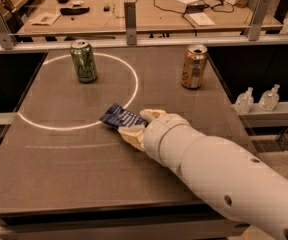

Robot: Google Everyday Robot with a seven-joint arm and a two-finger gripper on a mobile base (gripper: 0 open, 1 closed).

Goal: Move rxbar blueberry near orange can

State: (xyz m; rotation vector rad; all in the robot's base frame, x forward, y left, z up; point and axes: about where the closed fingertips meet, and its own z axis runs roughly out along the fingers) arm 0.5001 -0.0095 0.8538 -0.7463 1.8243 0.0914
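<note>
The rxbar blueberry [120, 117], a flat dark blue wrapper, is at the middle of the table, on the edge of a white circle line. My gripper [140, 125] is shut on its right end, with one pale finger [152, 114] behind it and the other [132, 136] in front. The bar's left end sticks out to the left. The orange can [194, 66] stands upright at the back right of the table, well beyond and to the right of the gripper.
A green can [83, 61] stands upright at the back left, inside the white circle [134, 86] on the brown table [59, 164]. A rail with posts [130, 16] runs along the far edge. Two small bottles [256, 100] stand on a ledge right of the table.
</note>
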